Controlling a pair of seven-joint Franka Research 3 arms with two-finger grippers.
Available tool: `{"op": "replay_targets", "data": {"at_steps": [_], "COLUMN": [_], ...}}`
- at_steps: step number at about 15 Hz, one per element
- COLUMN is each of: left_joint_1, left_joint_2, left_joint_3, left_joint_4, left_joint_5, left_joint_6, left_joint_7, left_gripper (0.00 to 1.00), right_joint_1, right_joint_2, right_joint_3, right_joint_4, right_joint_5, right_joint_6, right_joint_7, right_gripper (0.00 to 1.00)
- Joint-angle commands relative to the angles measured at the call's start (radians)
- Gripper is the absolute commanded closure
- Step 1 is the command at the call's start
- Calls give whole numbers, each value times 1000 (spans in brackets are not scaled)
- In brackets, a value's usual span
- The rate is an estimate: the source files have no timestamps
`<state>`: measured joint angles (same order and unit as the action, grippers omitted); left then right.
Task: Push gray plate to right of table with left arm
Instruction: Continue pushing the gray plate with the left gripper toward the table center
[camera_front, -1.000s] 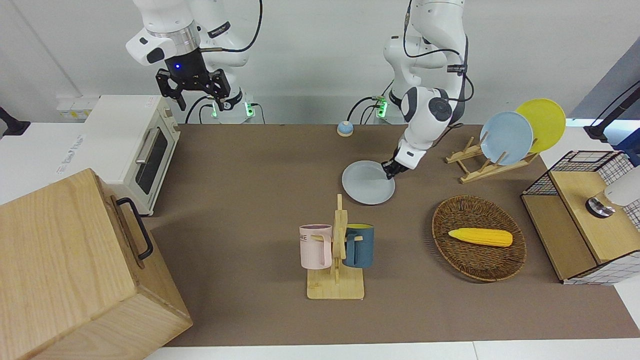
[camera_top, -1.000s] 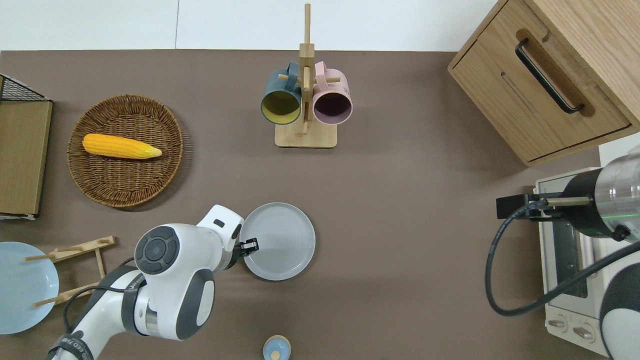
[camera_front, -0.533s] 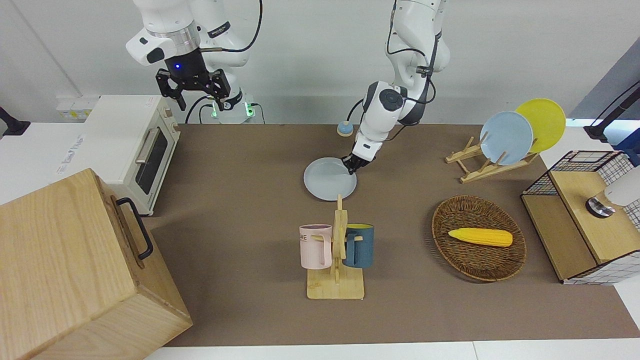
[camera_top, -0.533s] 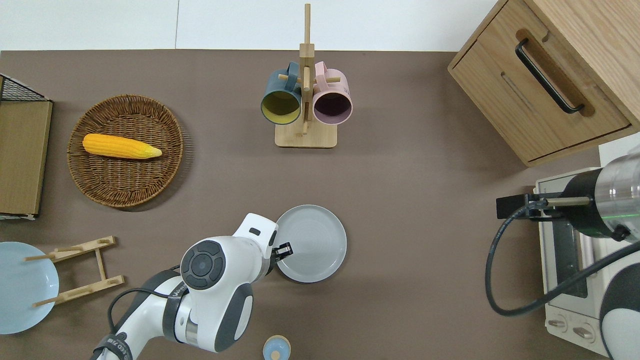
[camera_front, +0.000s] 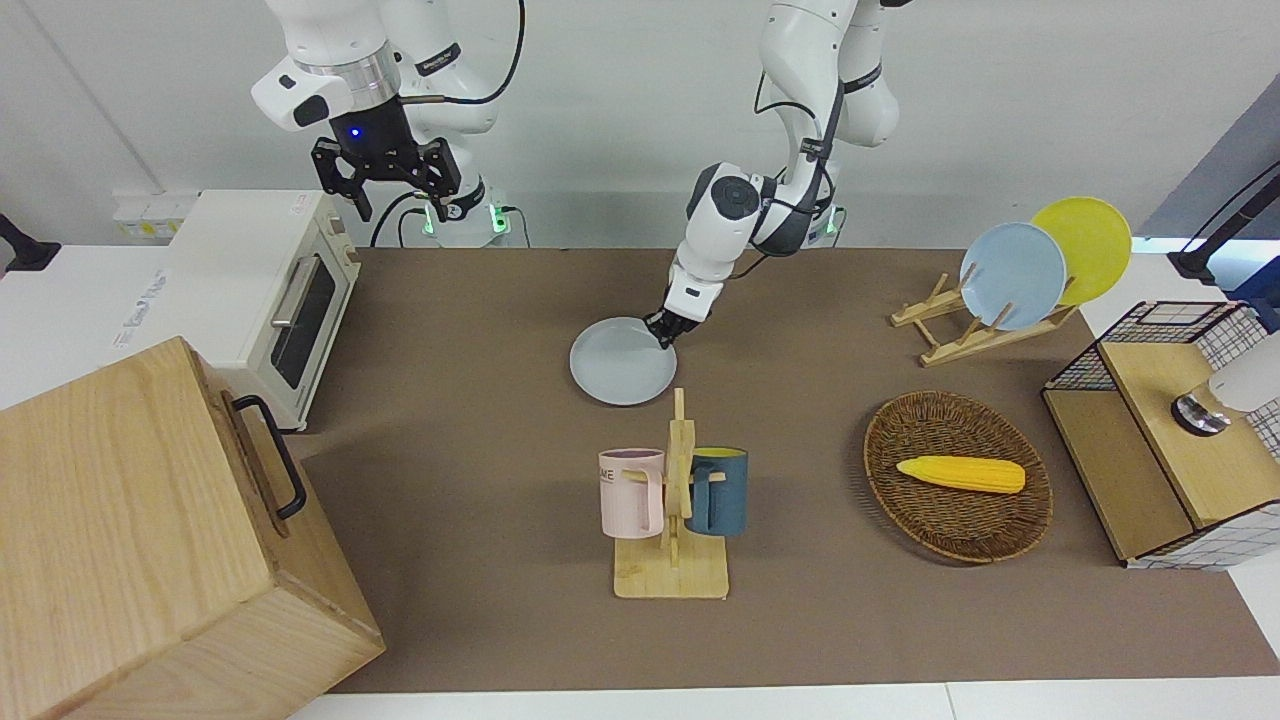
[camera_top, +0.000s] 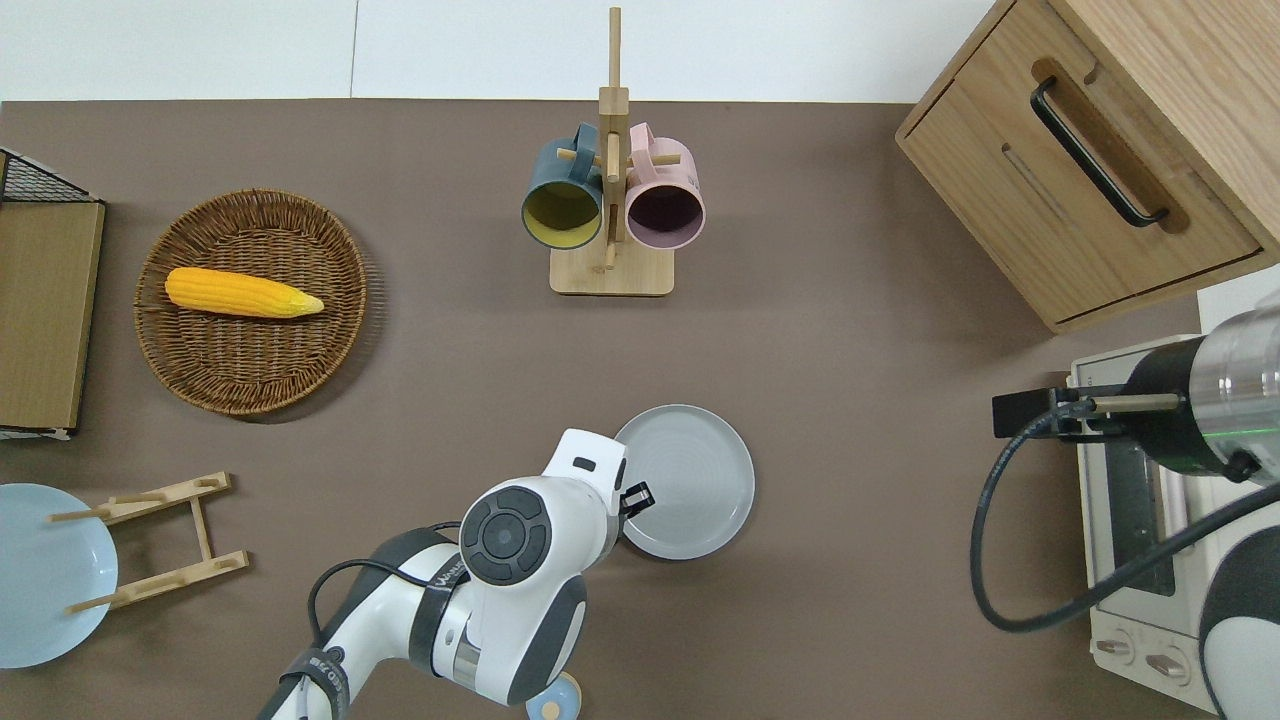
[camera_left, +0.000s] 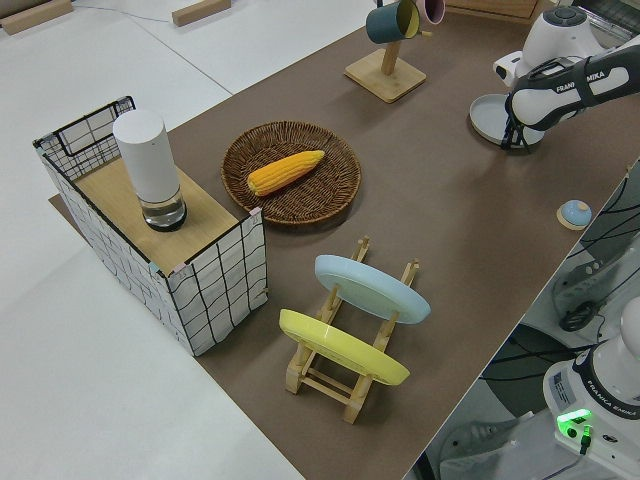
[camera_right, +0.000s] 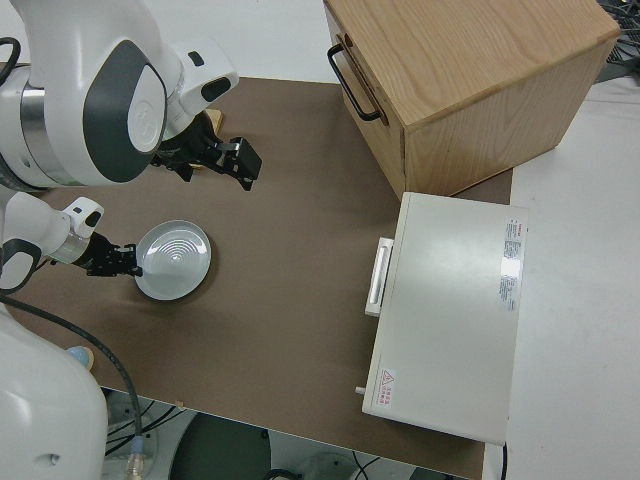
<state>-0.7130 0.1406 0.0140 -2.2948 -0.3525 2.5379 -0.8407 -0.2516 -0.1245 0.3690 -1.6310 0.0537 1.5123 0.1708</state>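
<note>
On the table (camera_top: 850, 560), left hand (camera_top: 637, 497) touches gray plate (camera_top: 690, 480); its grip unclear.

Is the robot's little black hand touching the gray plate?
Touching. In the overhead view the left gripper overlaps the gray plate at its rim on the left arm's end, with no gap; the front view shows it meeting the rim too.

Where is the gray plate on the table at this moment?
The gray plate lies flat on the table near the middle, nearer to the robots than the mug rack. The left gripper is at the plate's rim on the left arm's side.
</note>
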Motion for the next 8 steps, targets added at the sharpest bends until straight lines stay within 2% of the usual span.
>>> {"op": "replay_targets", "data": {"at_steps": [1, 3, 8], "left_joint_1": [-54, -85, -115], "left_joint_2": [60, 79, 108], "left_joint_3": [20, 37, 44], "left_joint_4": [57, 77, 123], "left_joint_5": [-22, -22, -22], "left_joint_6": [15, 16, 18], "left_joint_7": [-63, -90, -156], "left_gripper": [1000, 1000, 1000], "right_joint_1": [-25, -25, -25], "right_joint_2": [-27, -27, -27], "right_joint_3": [15, 15, 15], "right_joint_4": [-27, -27, -27], "right_joint_5": [21, 21, 21], "right_joint_6": [0, 0, 0], "right_joint_7": [10, 10, 10], "right_gripper": [5, 5, 5]}}
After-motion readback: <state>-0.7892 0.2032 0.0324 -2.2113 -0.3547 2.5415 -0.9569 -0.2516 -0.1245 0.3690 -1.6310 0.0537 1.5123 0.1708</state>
